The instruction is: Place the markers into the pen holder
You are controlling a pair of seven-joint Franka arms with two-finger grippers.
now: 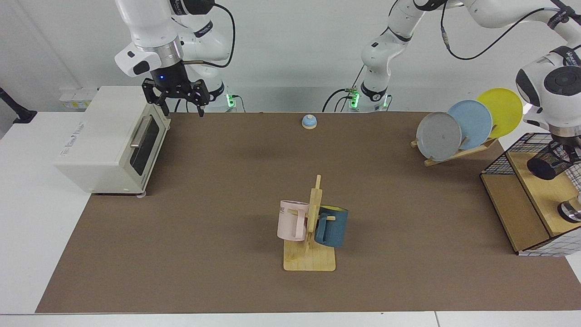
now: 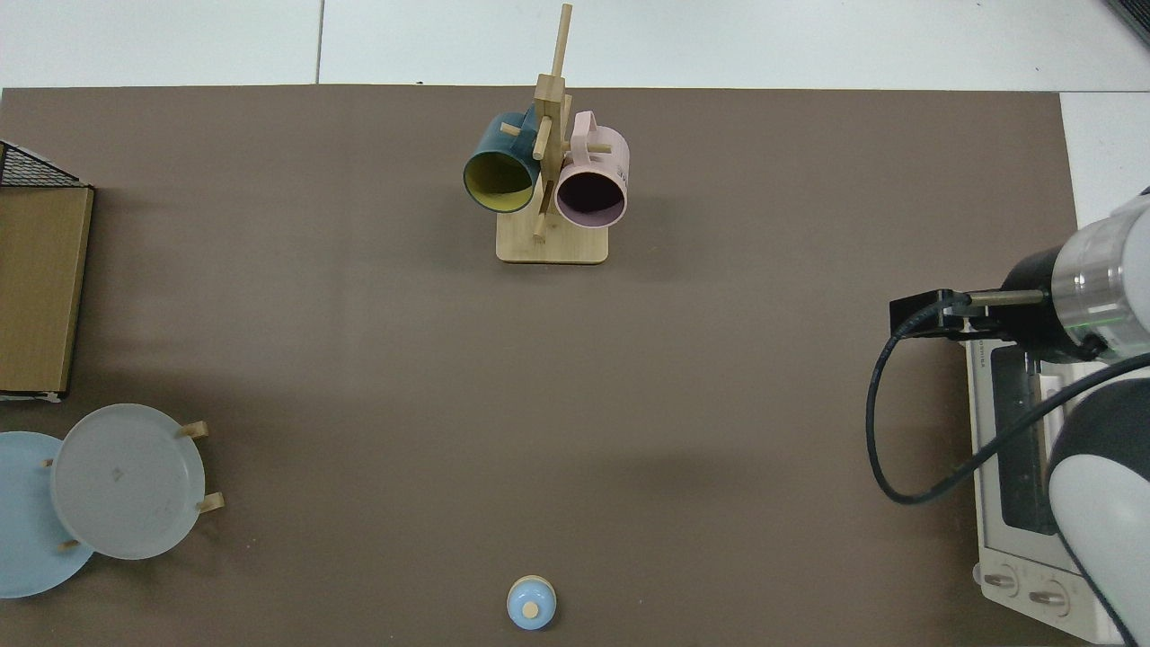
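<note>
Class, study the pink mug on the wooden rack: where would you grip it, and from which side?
Probably the rim of the pink mug, from above: its mouth tilts open upward, while its handle is hooked on the rack peg.
</note>
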